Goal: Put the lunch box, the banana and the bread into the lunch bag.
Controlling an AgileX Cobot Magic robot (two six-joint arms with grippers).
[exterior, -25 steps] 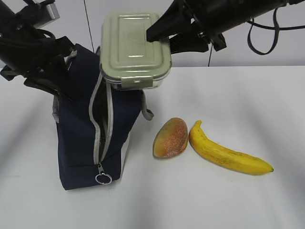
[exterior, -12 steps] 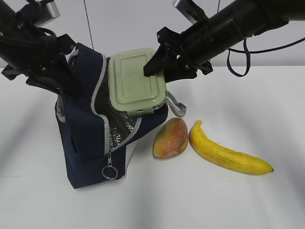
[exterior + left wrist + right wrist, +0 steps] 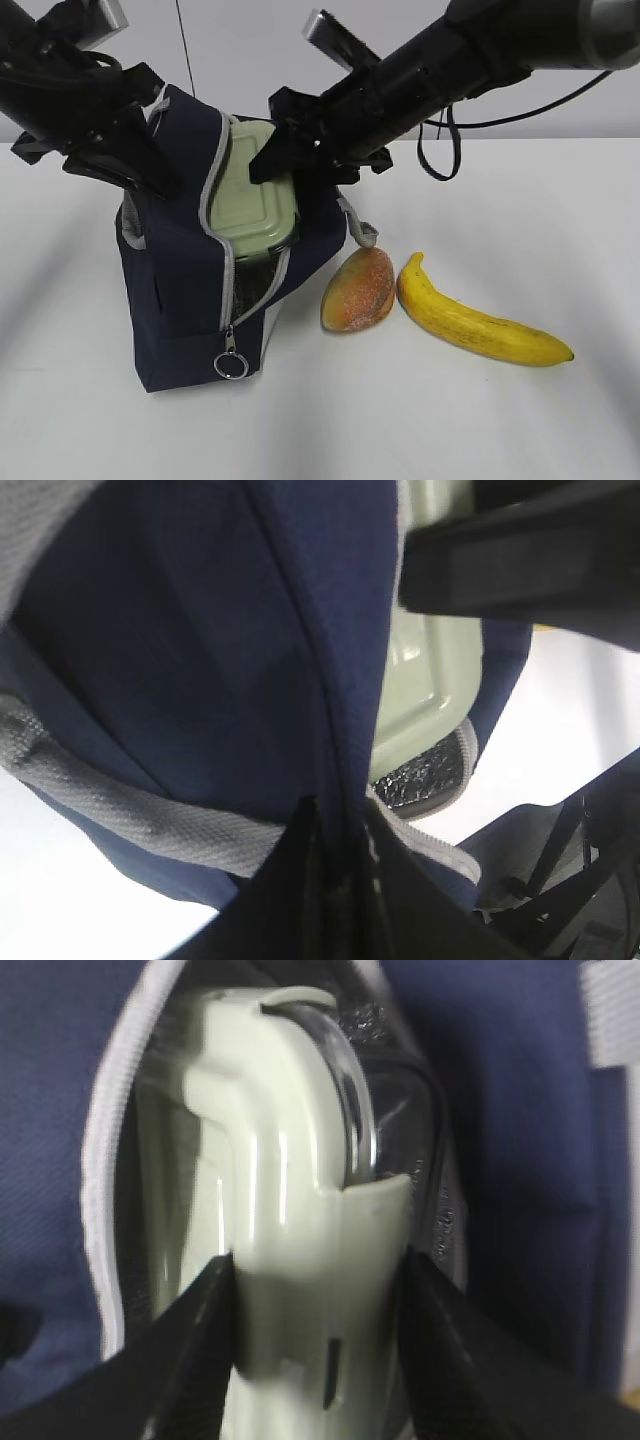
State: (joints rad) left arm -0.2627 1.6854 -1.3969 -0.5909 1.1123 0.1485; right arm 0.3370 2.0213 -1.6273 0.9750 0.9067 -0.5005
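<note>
The right tool (image 3: 285,160) clamps the lunch box (image 3: 252,190) at its far end; in the right wrist view its 2 black fingers (image 3: 195,1345) press against both sides of the pale green lid and clip. The left tool (image 3: 130,160) pinches the navy fabric at the left edge of the lunch bag (image 3: 180,280), and in the left wrist view the cloth disappears between its closed dark tips.

Much of the lunch box is hidden: only the sage-green ridged lid and a strip of clear base show, tilted inside the bag's open mouth, with silver foil lining below it. The bag stands on the white desk (image 3: 500,420), zipper ring (image 3: 230,364) hanging at its near corner.

The bread (image 3: 358,290) lies just right of the bag, and the banana (image 3: 475,318) lies just beside the bread.
</note>
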